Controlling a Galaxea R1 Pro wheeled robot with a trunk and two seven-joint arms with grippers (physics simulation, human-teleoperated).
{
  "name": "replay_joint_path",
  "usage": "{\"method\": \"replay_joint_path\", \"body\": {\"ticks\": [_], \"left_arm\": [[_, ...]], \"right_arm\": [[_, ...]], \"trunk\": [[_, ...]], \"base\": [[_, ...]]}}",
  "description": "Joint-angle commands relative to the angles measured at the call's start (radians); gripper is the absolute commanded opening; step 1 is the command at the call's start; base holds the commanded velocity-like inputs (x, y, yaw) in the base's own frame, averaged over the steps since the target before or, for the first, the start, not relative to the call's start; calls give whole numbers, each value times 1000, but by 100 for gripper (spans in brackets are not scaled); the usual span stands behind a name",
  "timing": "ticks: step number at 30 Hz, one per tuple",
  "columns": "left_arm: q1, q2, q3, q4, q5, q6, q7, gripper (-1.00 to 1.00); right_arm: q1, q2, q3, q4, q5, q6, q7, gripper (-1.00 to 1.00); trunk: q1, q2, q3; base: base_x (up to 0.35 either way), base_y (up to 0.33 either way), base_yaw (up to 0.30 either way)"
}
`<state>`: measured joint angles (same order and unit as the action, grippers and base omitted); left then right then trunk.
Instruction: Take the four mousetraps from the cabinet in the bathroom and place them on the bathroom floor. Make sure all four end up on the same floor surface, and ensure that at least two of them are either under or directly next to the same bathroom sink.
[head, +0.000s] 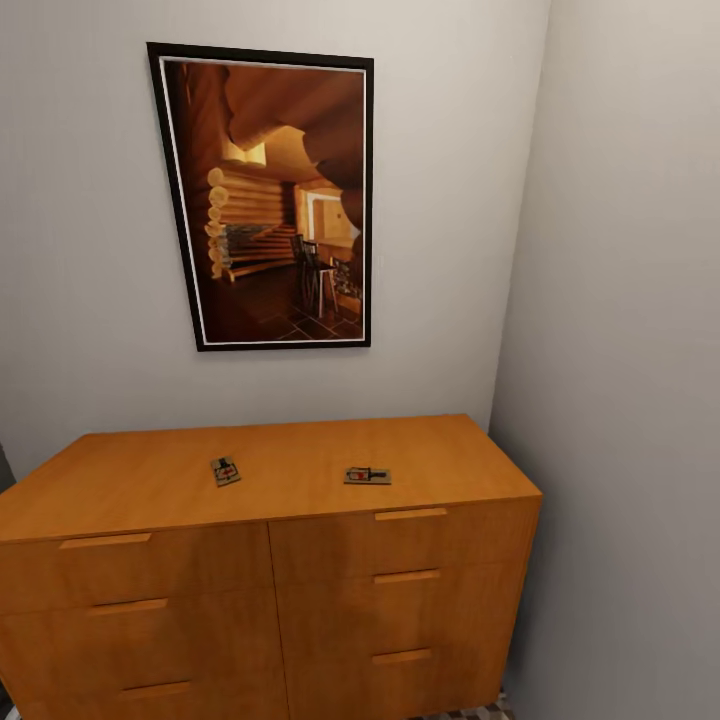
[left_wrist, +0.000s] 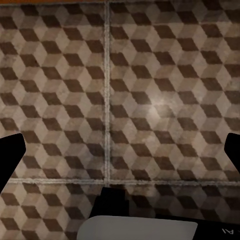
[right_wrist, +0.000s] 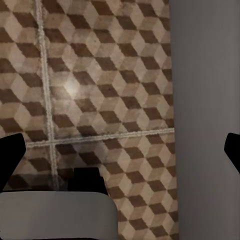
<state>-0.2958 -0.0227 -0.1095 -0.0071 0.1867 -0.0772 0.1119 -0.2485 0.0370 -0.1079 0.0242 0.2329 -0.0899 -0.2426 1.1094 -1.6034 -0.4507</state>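
Observation:
The orange-brown cabinet (head: 270, 570) stands against the wall in the head view, drawers shut. Two mousetraps lie on its flat top: one mousetrap (head: 226, 470) left of centre, turned slightly, and another mousetrap (head: 367, 476) right of centre, lying crosswise. My left gripper (left_wrist: 122, 147) hangs open over the cube-patterned bathroom floor (left_wrist: 150, 90), nothing between its fingers. My right gripper (right_wrist: 122, 150) is also open and empty, over the bathroom floor (right_wrist: 100, 75) beside a grey wall (right_wrist: 205, 100). The sink is out of view.
A framed picture (head: 270, 195) of a log cabin interior hangs on the wall above the cabinet. A grey side wall (head: 620, 400) closes in right beside the cabinet. A sliver of tiled floor (head: 480, 712) shows at the cabinet's lower right corner.

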Motion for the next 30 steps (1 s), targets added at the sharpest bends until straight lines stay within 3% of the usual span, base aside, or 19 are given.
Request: {"method": "replay_joint_path", "body": {"ticks": [1,15,30], "left_arm": [[-1,0,-9,1,10,-3,3,100],[0,0,-9,2,10,0,3,100],[1,0,-9,2,11,3,3,100]], "right_arm": [[-1,0,-9,3,10,-5,-4,100],[1,-5,-6,4,41,-5,-6,100],[1,-6,-6,3,49,-5,-6,100]], "trunk": [[0,-1,-1],[0,-1,-1],[0,-1,-1]], "base": [[0,0,0],[-4,0,0],[-175,0,0]]}}
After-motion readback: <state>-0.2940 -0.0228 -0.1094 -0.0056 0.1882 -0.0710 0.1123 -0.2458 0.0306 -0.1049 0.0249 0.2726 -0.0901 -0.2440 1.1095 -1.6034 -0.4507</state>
